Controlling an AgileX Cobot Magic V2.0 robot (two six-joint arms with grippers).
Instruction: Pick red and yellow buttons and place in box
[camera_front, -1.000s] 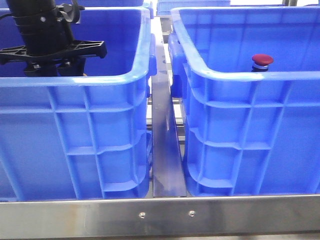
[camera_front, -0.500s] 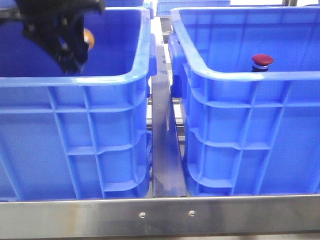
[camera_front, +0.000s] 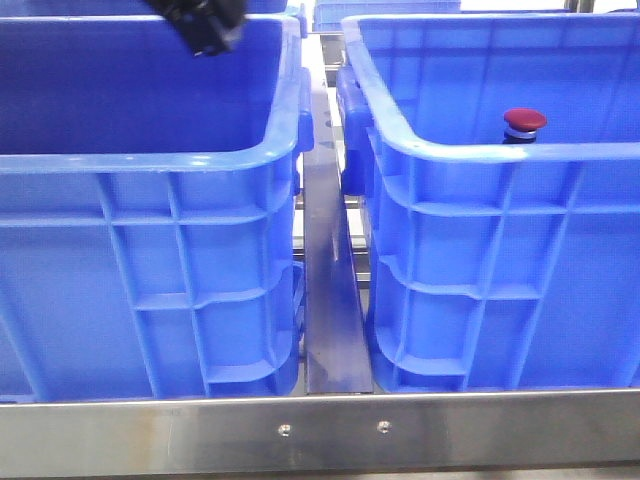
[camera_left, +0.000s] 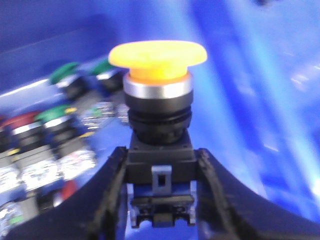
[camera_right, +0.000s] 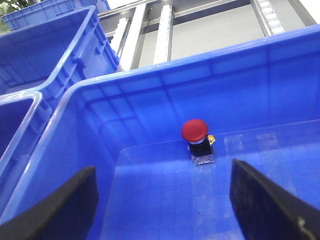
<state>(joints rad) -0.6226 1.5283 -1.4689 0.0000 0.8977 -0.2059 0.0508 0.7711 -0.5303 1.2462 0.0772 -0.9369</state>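
Note:
My left gripper (camera_left: 160, 175) is shut on the yellow button (camera_left: 157, 57), gripping its dark square body with the cap pointing away from the wrist. In the front view only the tip of the left gripper (camera_front: 205, 25) shows, high over the left blue crate (camera_front: 150, 165). The red button (camera_front: 524, 122) stands upright on the floor of the right blue box (camera_front: 500, 155). It also shows in the right wrist view (camera_right: 195, 131). My right gripper (camera_right: 162, 200) is open and empty above that box's floor, apart from the red button.
Several more push buttons with green (camera_left: 62, 72) and red (camera_left: 22, 122) caps lie in a heap in the left crate below the left gripper. A metal rail (camera_front: 330, 280) runs between the two crates. More blue crates (camera_right: 45, 45) stand behind.
My left gripper has risen out of the left crate with the yellow button and moved right, now almost out of the front view's top. The red button has not moved.

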